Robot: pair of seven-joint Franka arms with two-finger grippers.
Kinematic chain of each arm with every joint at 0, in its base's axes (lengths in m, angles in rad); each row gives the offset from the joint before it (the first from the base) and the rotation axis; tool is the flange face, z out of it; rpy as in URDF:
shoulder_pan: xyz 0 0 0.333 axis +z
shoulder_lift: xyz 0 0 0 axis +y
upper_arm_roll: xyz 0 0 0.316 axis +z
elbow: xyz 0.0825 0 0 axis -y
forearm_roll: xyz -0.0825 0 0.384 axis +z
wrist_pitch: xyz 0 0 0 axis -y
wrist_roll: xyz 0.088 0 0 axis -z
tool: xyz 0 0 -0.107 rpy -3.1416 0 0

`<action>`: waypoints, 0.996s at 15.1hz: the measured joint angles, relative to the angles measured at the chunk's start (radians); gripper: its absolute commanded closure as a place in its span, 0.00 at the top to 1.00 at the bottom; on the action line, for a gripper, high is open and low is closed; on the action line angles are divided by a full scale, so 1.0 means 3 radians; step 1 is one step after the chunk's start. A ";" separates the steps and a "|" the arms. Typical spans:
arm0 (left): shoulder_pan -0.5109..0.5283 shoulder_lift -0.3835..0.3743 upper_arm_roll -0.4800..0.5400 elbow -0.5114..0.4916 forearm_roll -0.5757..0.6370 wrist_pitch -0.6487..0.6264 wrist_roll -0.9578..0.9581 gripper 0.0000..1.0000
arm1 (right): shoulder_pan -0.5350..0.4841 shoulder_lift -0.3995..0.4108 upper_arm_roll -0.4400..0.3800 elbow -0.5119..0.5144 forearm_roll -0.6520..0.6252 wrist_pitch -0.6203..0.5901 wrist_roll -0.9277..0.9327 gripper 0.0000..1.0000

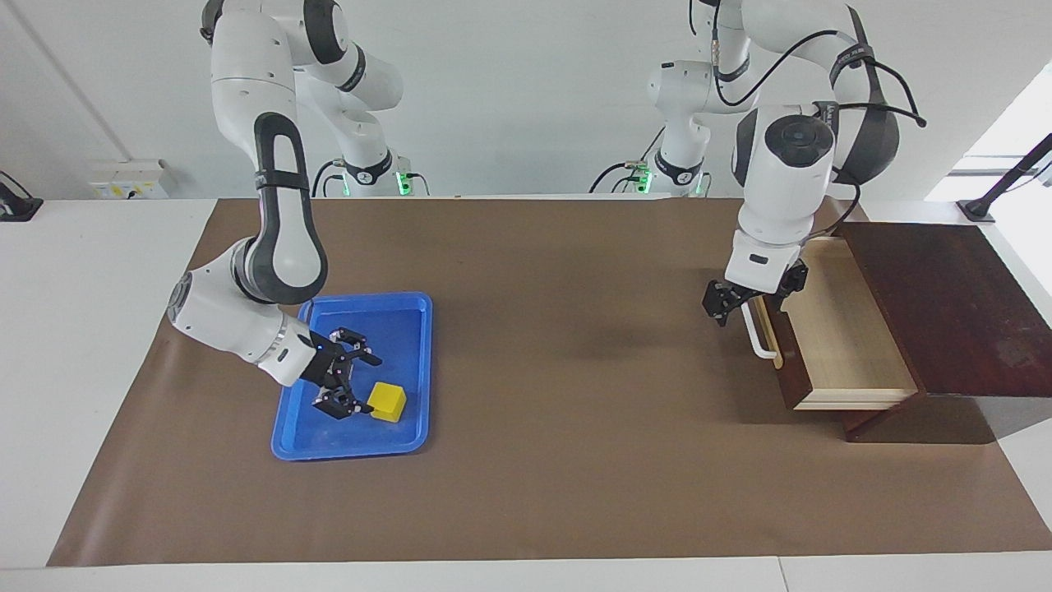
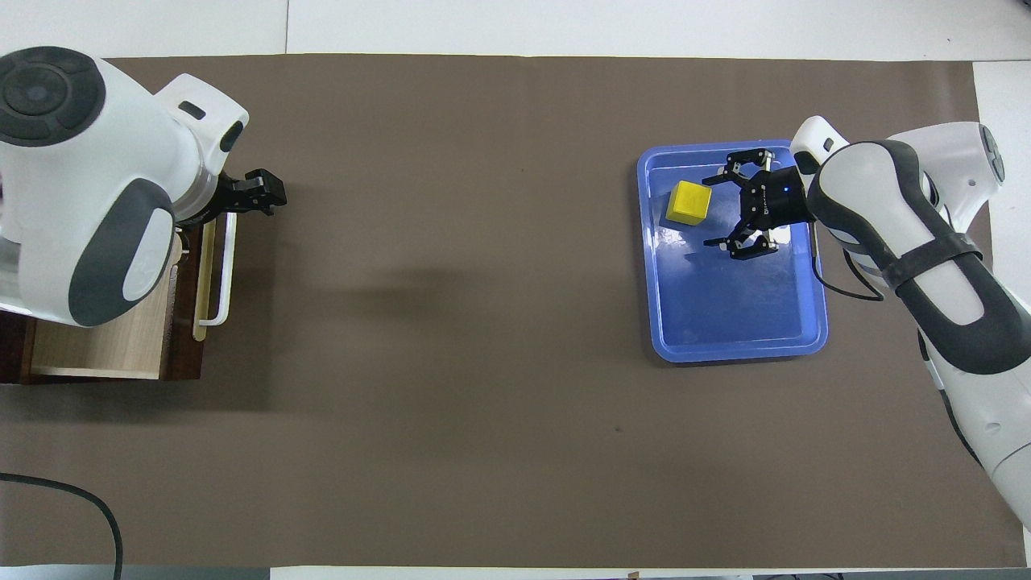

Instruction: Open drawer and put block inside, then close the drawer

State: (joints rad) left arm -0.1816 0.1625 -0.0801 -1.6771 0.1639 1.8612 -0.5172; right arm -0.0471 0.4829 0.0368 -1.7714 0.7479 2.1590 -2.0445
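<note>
1. I see the yellow block (image 1: 387, 402) lying in the blue tray (image 1: 411, 306), near the tray's edge farthest from the robots and toward its side that faces the middle of the table. The tray sits on the brown mat (image 1: 534, 477) toward the right arm's end.
2. My right gripper (image 1: 348, 382) is low over the tray, just beside the block, fingers spread apart and pointed at it. One fingertip looks very close to the block; I cannot tell whether it touches. Nothing is gripped yet.
3. The drawer (image 1: 838, 337) is pulled well out of its dark wooden box (image 1: 945, 304) at the left arm's end of the mat, its light wood interior bare and its white bar handle (image 1: 758, 333) facing the middle of the table.
4. My left gripper (image 1: 726, 302) is up in the air over the mat just in front of the handle, clear of it, fingers apart and holding nothing.
5. My reading of progress: the opening is done. Left to do: grasp the block, carry it across the mat, drop it in the drawer, then push the drawer shut.
</note>
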 measured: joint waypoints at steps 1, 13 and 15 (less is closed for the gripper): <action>0.0060 -0.0019 0.0007 0.0046 -0.0144 -0.0023 -0.0136 1.00 | 0.0015 0.0000 0.0002 -0.0006 0.0015 0.0043 -0.0007 1.00; 0.0350 -0.0273 -0.0056 0.0168 -0.0609 -0.0347 -0.2317 1.00 | 0.0084 0.0001 0.0006 -0.0135 0.0321 0.0337 -0.0015 0.74; 0.0349 -0.0343 -0.0063 0.0168 -0.0626 -0.0436 -0.2663 1.00 | 0.0088 0.0001 0.0005 -0.0138 0.0322 0.0338 -0.0015 0.00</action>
State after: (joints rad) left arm -0.0769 0.0597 -0.0989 -1.6269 -0.0238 1.7305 -1.3160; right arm -0.0209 0.4831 0.0384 -1.8130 0.8445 2.2605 -2.0490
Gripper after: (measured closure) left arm 0.000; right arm 0.057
